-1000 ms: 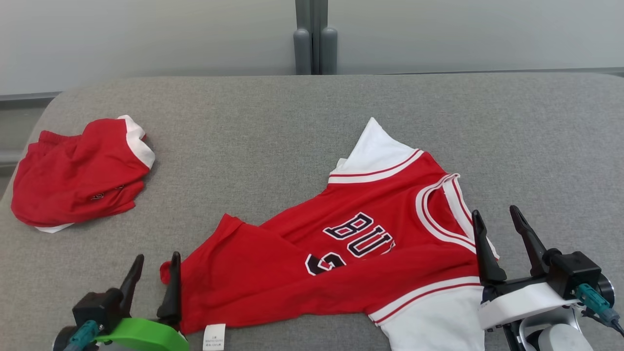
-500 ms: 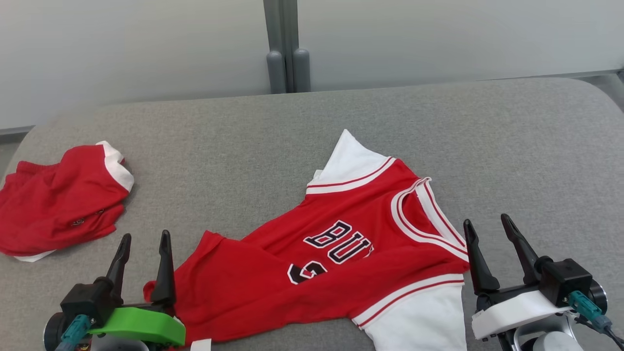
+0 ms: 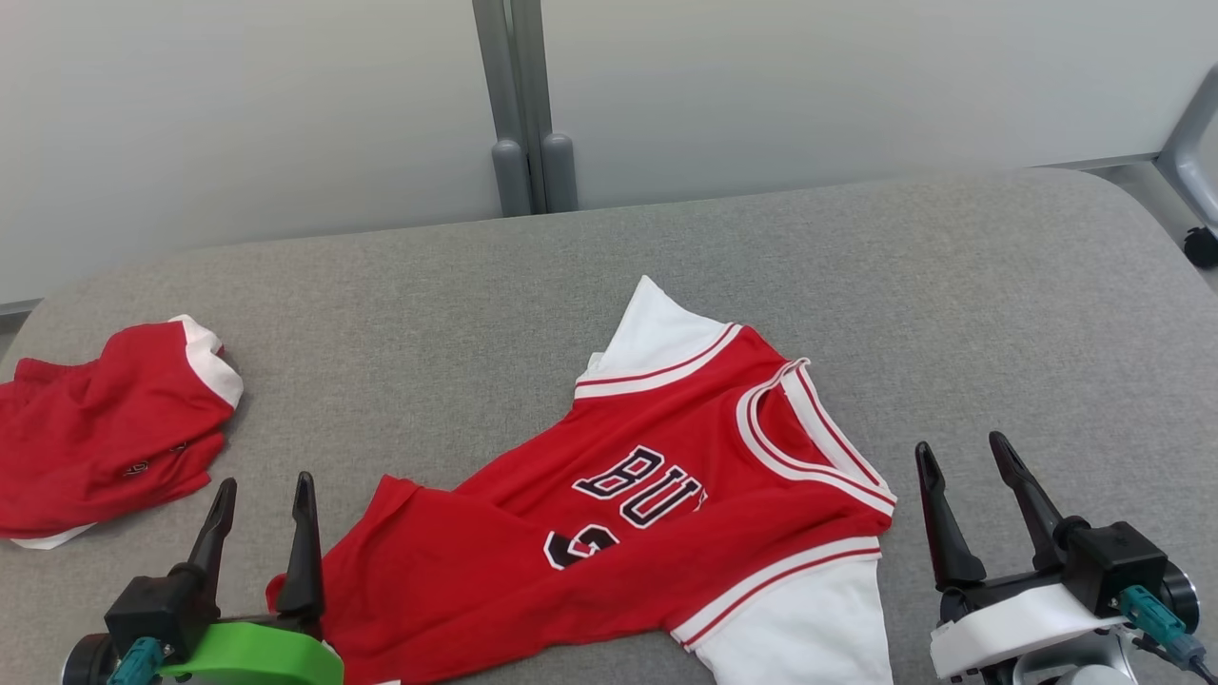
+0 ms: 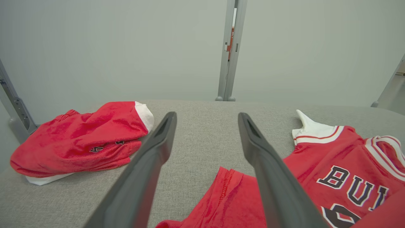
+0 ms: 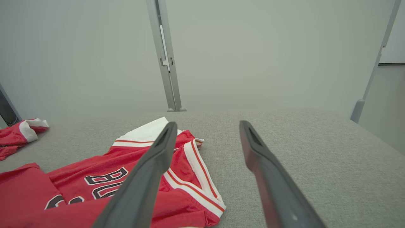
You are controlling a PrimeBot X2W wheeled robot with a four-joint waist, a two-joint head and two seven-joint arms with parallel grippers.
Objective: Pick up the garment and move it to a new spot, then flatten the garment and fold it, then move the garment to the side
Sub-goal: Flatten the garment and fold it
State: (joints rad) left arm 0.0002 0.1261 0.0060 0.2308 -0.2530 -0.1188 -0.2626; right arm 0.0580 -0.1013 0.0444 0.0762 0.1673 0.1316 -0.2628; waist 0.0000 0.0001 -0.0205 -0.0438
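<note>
The red and white jersey (image 3: 657,533) lies rumpled near the front edge of the grey padded worktop (image 3: 999,304), about mid-width. The left gripper (image 3: 265,483) hovers by its hem corner, fingers apart and empty. The right gripper (image 3: 956,445), just beside the collar, is likewise spread. Red shorts (image 3: 105,428) sit bunched at the left edge. Open grey cloth runs to the back and right edges.

Your left gripper (image 3: 259,493) and right gripper (image 3: 961,455) both sit low, fingers spread apart, pointing forward, holding nothing.
</note>
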